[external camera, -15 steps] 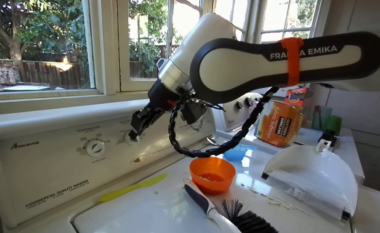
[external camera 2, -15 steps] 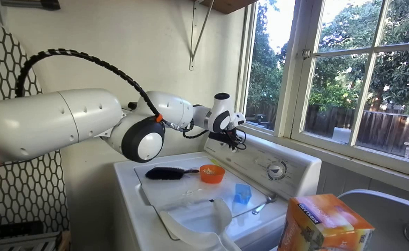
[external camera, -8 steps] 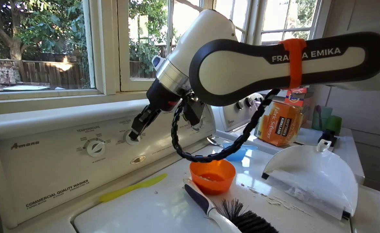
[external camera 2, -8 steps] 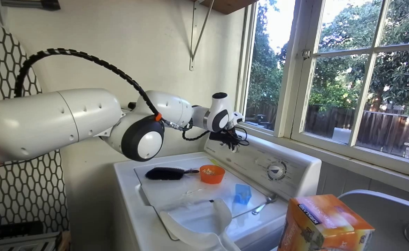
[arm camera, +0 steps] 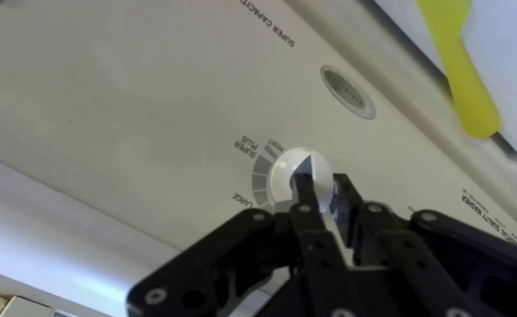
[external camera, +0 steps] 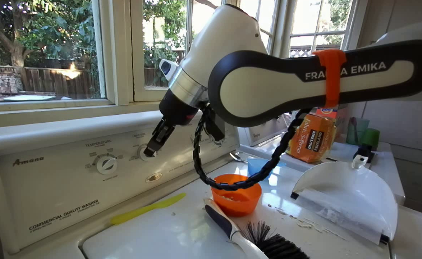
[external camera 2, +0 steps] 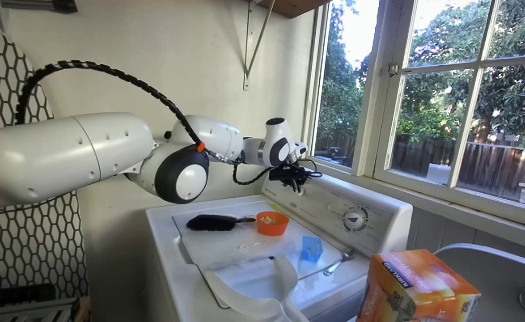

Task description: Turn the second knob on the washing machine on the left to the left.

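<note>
Gripper (arm camera: 322,179), pinched narrowly on the second knob (arm camera: 282,174) right of the temperature knob (external camera: 106,164) in an exterior view, probably needed a firm, slow leftward twist about the knob's centre
</note>
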You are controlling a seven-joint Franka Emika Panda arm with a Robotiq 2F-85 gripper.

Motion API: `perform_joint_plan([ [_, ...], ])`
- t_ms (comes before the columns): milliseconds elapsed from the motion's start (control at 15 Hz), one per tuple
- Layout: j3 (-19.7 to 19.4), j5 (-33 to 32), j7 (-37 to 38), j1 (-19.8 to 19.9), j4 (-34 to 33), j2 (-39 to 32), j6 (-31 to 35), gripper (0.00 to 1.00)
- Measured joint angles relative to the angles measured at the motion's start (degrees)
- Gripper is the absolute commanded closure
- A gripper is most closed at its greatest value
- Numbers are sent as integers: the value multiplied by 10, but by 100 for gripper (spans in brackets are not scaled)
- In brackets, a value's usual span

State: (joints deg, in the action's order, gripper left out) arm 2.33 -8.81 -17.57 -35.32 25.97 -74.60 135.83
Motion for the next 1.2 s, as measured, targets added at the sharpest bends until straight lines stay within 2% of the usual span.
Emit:
perform_joint_plan([
  [267,-17,-22,-21,-10,0,6,-40,96],
  [467,-27,-34,-43,-16,3,7,-104,93],
  [533,-28,-37,-51,-20,4,6,-131,76],
  [600,-29,-40,-61,-23,3,5,-159,74],
  [800,-31,-49,-79,-31,1,6,-203,54],
  [933,-37,-57,-84,-35,0,7,-206,35],
  [1200,-49,-67,-84,-44,0,18,-206,5],
])
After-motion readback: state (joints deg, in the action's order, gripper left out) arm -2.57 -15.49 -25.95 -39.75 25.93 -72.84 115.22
